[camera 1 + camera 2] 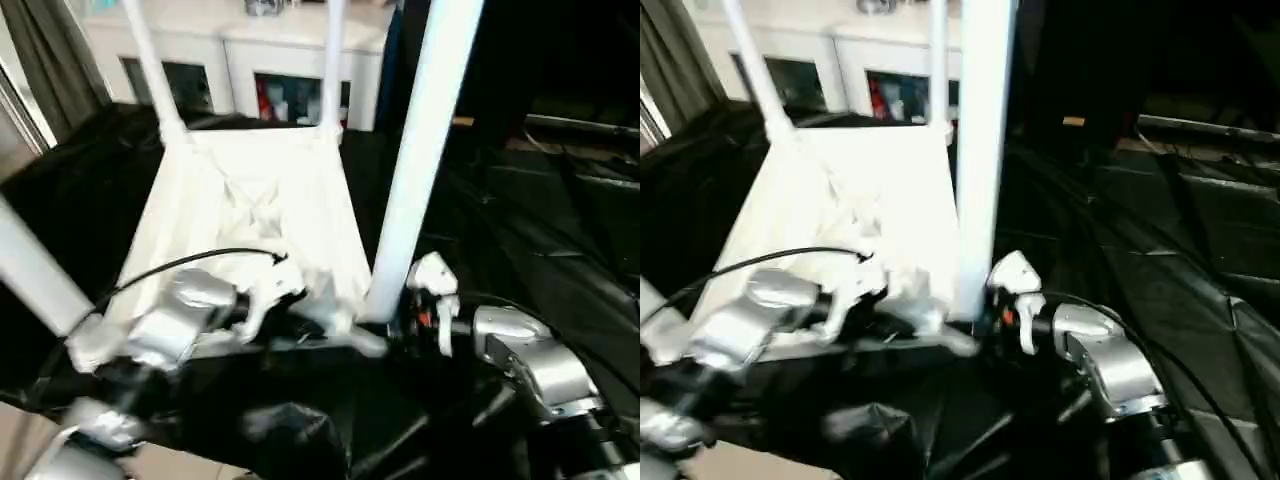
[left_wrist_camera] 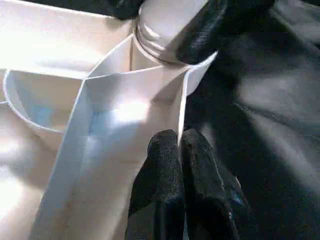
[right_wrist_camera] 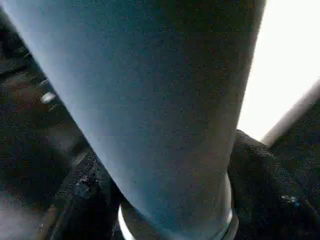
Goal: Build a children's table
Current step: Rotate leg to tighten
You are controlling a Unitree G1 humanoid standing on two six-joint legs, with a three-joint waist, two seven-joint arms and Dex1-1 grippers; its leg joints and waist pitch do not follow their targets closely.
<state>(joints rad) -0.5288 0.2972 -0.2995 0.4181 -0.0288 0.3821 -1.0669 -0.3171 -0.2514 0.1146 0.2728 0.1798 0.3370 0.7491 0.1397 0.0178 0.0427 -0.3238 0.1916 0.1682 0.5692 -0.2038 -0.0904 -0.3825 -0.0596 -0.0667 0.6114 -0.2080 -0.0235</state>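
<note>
On the black cloth (image 1: 560, 250), the left gripper (image 2: 181, 150) pinches a tabletop (image 1: 250, 200) rib; the right gripper (image 3: 165, 200) clasps the near leg (image 1: 415, 160). Uneven twisting could tilt this leg in its socket (image 2: 165, 35).

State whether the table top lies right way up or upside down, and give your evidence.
Upside down. The table top shows its ribbed underside, and the legs rise upward from its corners, one gripped by the right gripper.

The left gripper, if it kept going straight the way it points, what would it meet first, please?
Probably the leg seated in the corner socket; the left gripper, shut on a tabletop rib, points along that rib towards it.
</note>
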